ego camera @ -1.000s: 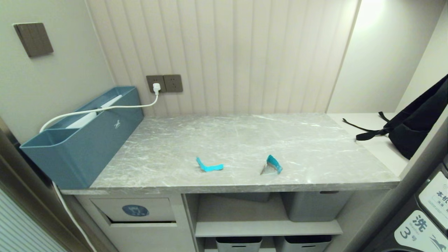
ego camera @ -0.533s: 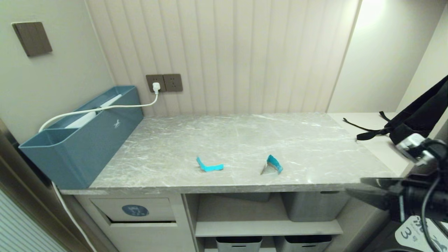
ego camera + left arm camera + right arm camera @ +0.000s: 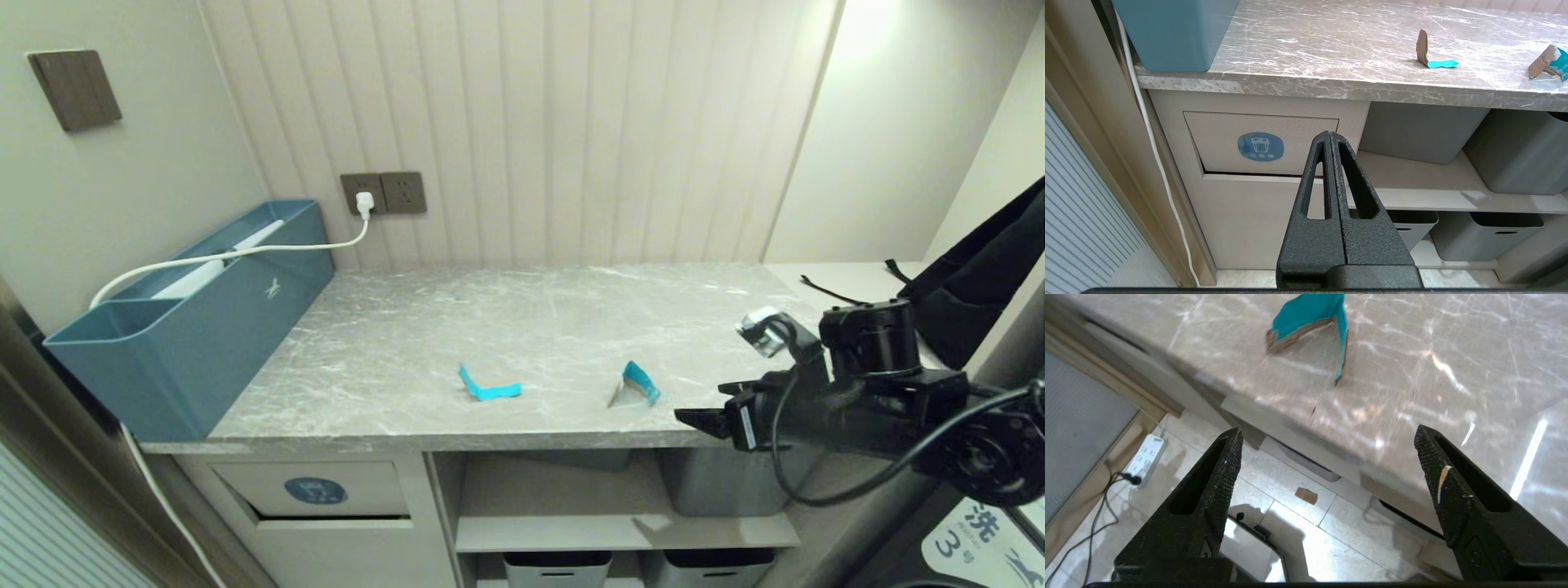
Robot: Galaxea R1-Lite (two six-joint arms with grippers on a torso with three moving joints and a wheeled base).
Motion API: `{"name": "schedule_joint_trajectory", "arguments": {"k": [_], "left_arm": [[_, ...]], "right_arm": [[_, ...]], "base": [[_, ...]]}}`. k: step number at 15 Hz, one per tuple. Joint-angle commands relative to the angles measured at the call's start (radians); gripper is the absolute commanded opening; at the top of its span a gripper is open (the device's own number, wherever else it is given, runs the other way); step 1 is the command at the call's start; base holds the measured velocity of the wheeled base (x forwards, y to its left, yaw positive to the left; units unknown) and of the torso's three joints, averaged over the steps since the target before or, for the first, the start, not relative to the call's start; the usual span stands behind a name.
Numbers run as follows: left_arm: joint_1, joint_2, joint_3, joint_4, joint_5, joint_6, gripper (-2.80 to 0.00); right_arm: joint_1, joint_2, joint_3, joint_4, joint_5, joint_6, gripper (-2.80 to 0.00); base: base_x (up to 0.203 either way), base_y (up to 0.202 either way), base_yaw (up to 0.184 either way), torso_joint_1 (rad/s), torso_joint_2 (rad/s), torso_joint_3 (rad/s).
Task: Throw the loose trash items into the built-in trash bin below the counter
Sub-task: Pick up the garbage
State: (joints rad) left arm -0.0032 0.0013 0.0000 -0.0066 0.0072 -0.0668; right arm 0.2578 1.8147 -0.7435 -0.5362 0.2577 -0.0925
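Right gripper (image 3: pixel 1327 435) with jaws spread wide, empty, at the counter's (image 3: pixel 408 343) front edge, folded scrap (image 3: pixel 635 385) at its 10 o'clock, untouched; bent strip (image 3: pixel 487 385) at 9 o'clock of that scrap, apart; left gripper (image 3: pixel 1329 136) closed, empty, facing bin flap (image 3: pixel 1260 143) below counter.

A blue sticker (image 3: pixel 1260 147) on the bin flap (image 3: pixel 1216 134) reads "垃圾桶".

Grey bench (image 3: pixel 531 327) — white veining. Turquoise strip (image 3: pixel 488 387); folded scrap (image 3: pixel 634 385), turquoise outside, tan inside. Beige bin (image 3: pixel 318 490) — round blue sticker, white icon. Teal-blue box (image 3: pixel 196 327). Black backpack (image 3: pixel 1327 441).
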Motion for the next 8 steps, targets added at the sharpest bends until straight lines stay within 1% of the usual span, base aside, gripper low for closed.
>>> {"name": "schedule_joint_trajectory", "arguments": {"k": [1,3,8], "left_arm": [[0.0,0.001,0.002,0.0,0.0,-0.001,-2.8],[0.0,0.001,0.002,0.0,0.0,-0.001,-2.8],[0.0,0.001,0.002,0.0,0.0,-0.001,-2.8]], "right_arm": [[0.006,0.091,-0.062,-0.005,-0.015,0.006,0.0],[0.007,0.132,-0.113,-0.004,-0.047,0.014,0.0],[0.015,0.164,-0.127,-0.005,-0.052,0.012,0.0]], "base": [[0.0,0.0,0.0,0.0,0.0,0.0],[0.0,0.0,0.0,0.0,0.0,0.0],[0.0,0.0,0.0,0.0,0.0,0.0]]}}
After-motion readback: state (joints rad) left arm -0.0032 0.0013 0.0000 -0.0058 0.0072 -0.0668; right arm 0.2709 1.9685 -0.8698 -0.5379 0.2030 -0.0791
